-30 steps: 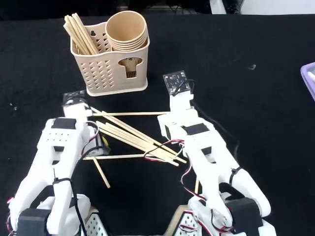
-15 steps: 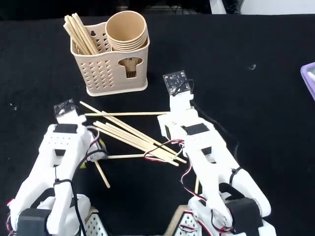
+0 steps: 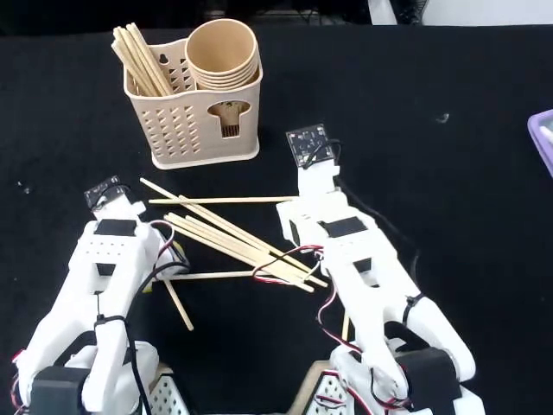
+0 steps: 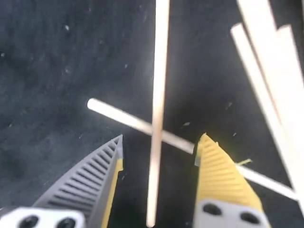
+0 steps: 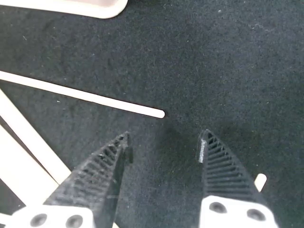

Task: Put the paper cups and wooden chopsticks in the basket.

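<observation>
Wooden chopsticks [image 4: 158,95] cross between the wide left jaws, so closing could pinch 2 or flick 1 aside; the right jaws gape wide, empty.

Overhead camera looks down; close wrist cameras seemingly share chopsticks [image 3: 233,242].

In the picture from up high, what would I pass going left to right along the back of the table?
Wooden chopsticks standing in the beige perforated plastic basket → stack of brown paper cups in the same basket → small purple thing at the picture's right edge.
</observation>
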Robot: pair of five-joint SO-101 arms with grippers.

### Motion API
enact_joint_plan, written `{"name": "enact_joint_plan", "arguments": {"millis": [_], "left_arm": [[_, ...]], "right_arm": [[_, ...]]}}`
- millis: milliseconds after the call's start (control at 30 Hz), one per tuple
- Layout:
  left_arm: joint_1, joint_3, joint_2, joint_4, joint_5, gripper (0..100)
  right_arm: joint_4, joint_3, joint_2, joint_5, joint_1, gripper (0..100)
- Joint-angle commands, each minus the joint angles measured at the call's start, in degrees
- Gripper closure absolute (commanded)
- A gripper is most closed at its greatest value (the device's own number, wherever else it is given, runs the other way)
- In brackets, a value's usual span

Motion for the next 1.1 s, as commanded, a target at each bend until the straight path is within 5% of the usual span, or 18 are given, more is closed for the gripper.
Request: {"name": "enact_joint_plan", "arguments": {"millis": [0,867,1067], "left_arm": [[-0.4,-0.9,-0.2,-1.8,1.8,75],[-0.6,1.8,-0.2,-2.3,1.8,75],[-6.4,5.4,-0.2,-10.5,1.5,75]], "right_arm": [[-1.1,-0.7,-2.3,0.1,0.9,76.9],[-1.1,-0.7,-2.3,0.1,1.1,76.9],[-1.1,-0.7,-2.3,0.1,1.1,76.9]]}}
